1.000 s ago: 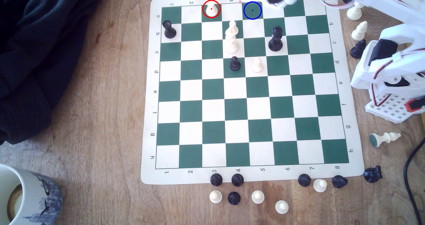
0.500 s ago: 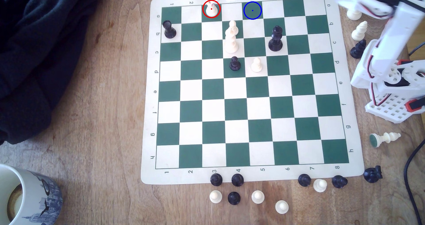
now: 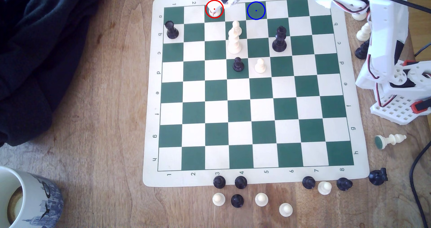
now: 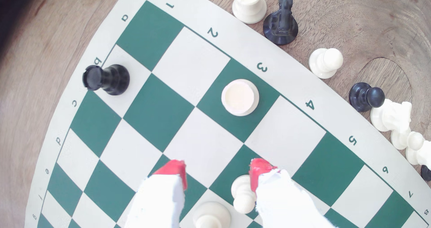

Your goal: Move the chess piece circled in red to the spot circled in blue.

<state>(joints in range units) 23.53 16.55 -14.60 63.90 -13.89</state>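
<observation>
The chess piece (image 3: 213, 13), a cream flat-topped rook, stands inside the red ring on a dark green square in the board's far row, third column. In the exterior view its top is covered by my gripper (image 3: 218, 6), which hovers over it. From the wrist view the chess piece (image 4: 240, 97) is seen from above, lying beyond my gripper (image 4: 217, 172). The red-tipped fingers (image 4: 175, 171) stand apart with nothing between them, so the gripper is open. The spot (image 3: 256, 10) is a bare green square two columns to the exterior view's right, marked by a blue ring.
A tall cream piece (image 3: 234, 44) and a cream pawn (image 3: 236, 27) stand close to the rook's square. A black rook (image 3: 172, 30), black king (image 3: 279, 39) and black pawn (image 3: 238, 64) are on the board. Loose pieces (image 4: 248, 4) line the far edge. A mug (image 3: 23, 200) sits near-left.
The gripper has swung toward the exterior view's left, from near the blue-ringed square to over the red-ringed rook. The rook has not moved.
</observation>
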